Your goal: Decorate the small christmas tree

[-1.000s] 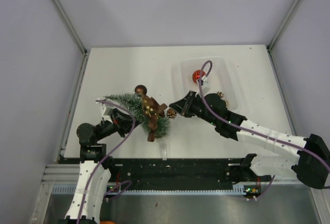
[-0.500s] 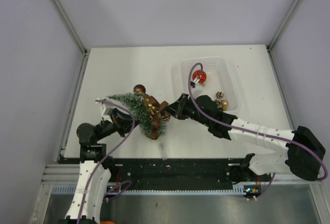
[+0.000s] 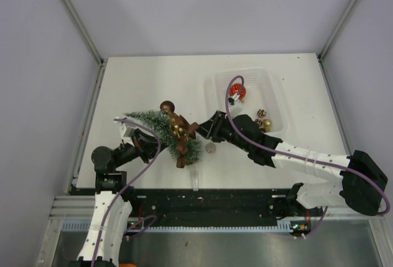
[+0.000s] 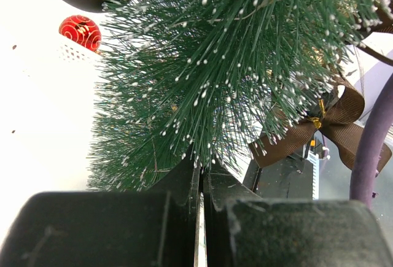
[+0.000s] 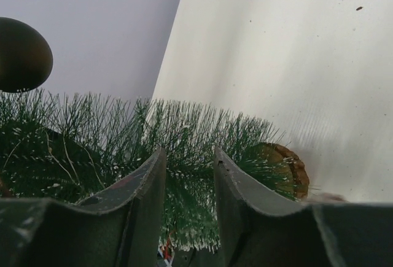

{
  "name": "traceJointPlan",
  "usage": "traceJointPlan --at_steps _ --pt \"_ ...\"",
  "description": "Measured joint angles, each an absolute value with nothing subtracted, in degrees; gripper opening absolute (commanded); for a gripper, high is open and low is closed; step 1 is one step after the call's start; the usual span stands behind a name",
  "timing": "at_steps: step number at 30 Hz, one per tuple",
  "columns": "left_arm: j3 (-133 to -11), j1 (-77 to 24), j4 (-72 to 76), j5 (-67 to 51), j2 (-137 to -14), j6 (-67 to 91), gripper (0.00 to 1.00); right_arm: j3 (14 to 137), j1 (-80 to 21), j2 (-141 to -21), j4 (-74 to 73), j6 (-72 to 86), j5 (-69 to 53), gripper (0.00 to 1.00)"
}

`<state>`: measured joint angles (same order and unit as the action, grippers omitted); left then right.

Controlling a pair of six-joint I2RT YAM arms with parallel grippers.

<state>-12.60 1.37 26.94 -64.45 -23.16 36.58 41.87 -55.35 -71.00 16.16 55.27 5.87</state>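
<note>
The small christmas tree (image 3: 156, 124) is gripped by the closed left gripper (image 4: 200, 178). Just beside the tree, the right gripper (image 5: 189, 155) is opened, bristles seen between its fingers (image 5: 141, 190).

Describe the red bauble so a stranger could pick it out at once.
Find the clear tub on the far right of the white table. The red bauble sits near its left wall. It is the only red ball there; the tub's other ornaments are gold and brown.
</note>
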Motion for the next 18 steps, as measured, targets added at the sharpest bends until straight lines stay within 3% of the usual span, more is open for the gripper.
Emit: traceJointPlan --at_steps 11,15,18 --pt "-12.60 1.37 26.94 -64.45 -23.14 36.58 0.00 41.63 -55.33 -70.61 14.66 55.02 7.14 0.37" --pt "-12.60 1.37 26.94 -64.45 -23.14 36.58 0.00 42.96 -52.62 -69.91 7.49 53.63 9.02 0.46" --pt "-12.60 1.37 26.94 -64.45 -23.14 36.58 0.00 47.20 -45.25 -70.96 -0.91 51.53 9.76 0.53"
